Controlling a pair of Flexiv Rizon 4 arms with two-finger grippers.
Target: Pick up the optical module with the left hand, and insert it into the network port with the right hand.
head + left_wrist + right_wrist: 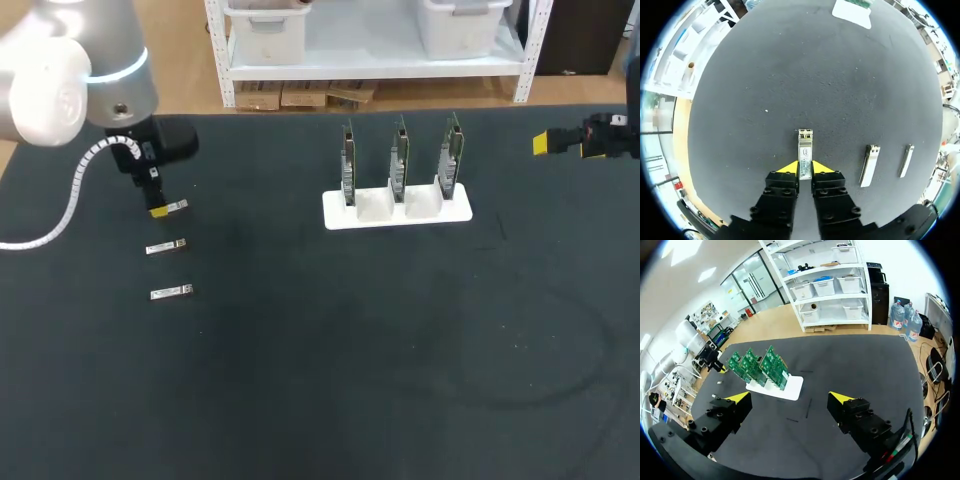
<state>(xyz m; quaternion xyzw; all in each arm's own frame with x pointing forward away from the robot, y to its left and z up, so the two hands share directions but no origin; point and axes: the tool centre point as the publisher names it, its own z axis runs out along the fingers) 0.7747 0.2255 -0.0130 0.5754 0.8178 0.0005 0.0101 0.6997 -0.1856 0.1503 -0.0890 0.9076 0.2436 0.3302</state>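
**Left jaws clenched on the far optical module**

At the left side of the bench (330, 380), our left arm (70, 80) stands low over a row of three small metal modules. Our left jaws are clenched on the optical module (805, 154), the one farthest from us in that row. In the left wrist view the yellow fingertips (788, 168) press on its rear end from both sides, and most of its body juts out ahead of them. We cannot tell whether it rests on the bench or is raised just off it. The two spare modules (165, 247) lie flat beside it, a little apart from each other and clear of the jaws.

Toward the far middle of the bench, a white stand (397, 210) holds three green circuit boards (400, 160) upright in a row. Their ports are too small for us to make out.

Our right arm (610, 135) comes in at the far right edge, well apart from the stand. Our right jaws are released. In the right wrist view their yellow fingertips (740, 399) stand wide apart above the dark bench, with the stand and boards ahead of them.
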